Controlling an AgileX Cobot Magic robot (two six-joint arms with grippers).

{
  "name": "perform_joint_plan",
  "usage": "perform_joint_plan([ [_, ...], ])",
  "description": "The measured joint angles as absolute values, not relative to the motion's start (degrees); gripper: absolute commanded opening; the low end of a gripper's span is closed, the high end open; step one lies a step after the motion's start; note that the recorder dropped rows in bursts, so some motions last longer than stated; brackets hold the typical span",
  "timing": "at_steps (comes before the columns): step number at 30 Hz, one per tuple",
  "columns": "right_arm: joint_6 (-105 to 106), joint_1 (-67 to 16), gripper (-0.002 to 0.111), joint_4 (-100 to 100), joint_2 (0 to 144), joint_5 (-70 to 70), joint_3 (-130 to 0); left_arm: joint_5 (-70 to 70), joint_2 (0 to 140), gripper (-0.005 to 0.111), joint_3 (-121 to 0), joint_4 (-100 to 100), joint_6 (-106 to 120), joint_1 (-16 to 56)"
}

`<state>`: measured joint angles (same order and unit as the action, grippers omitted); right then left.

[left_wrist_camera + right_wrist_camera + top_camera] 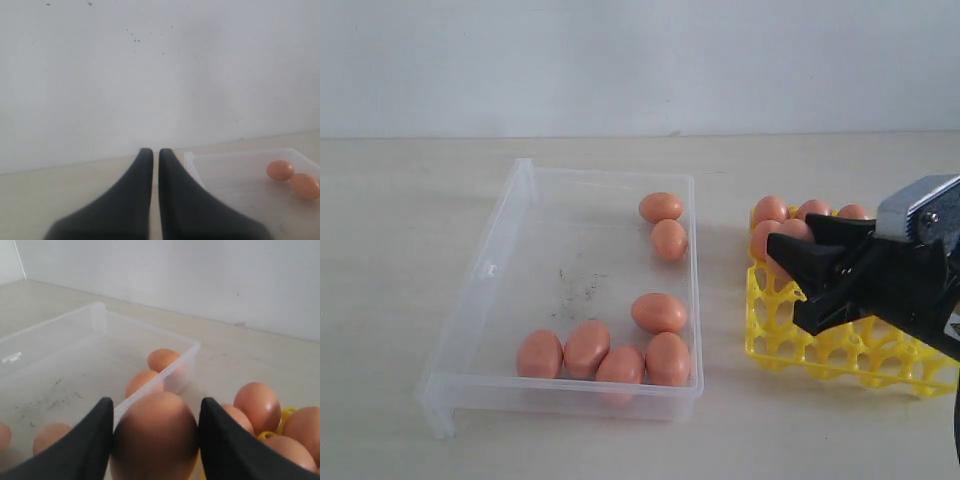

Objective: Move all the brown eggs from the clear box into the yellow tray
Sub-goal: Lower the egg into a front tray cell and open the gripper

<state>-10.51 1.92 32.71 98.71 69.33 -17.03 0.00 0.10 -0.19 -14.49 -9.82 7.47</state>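
A: Eggs hidden anywhere? Ext. view first.

B: Yes. The right hand (785, 272) hangs over the far-left part of the yellow tray (840, 352). Its black fingers cover some of the tray eggs, and the arm is cut off at the frame edge. Abt five tray eggs show; can't tell if more sit behind. Its grip is hard to read from there.

A: Wrist cam?

B: R wrist view settles it. The held egg (155, 440) is clamped between both fingers and fills the gap, w/ tray eggs just beside it.

A: Other arm?

B: The left hand (155, 150) shows only in its own wrist view, not in ext. Its fingers are nearly together w/ a thin slit, nothing between. It's over the tabletop (400, 200), near a corner of the clear box (480, 290).

A: Box contents?

B: Seven brown eggs (620, 365): four bunched at the near wall, one just behind, and a pair by the far-right corner. All are well apart from the right hand.
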Motion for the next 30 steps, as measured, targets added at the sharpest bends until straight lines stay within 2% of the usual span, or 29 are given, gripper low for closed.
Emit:
perform_joint_plan([
  [12, -8.1, 2.2, 0.0, 30.3, 108.4, 69.2, -20.8, 0.0, 0.1, 0.004, -0.2, -14.5, -9.8, 7.5],
  [30, -6.7, 2.2, 0.0, 30.4, 113.3, 69.2, -25.2, 0.0, 0.1, 0.004, -0.2, -14.5, -9.8, 7.5],
])
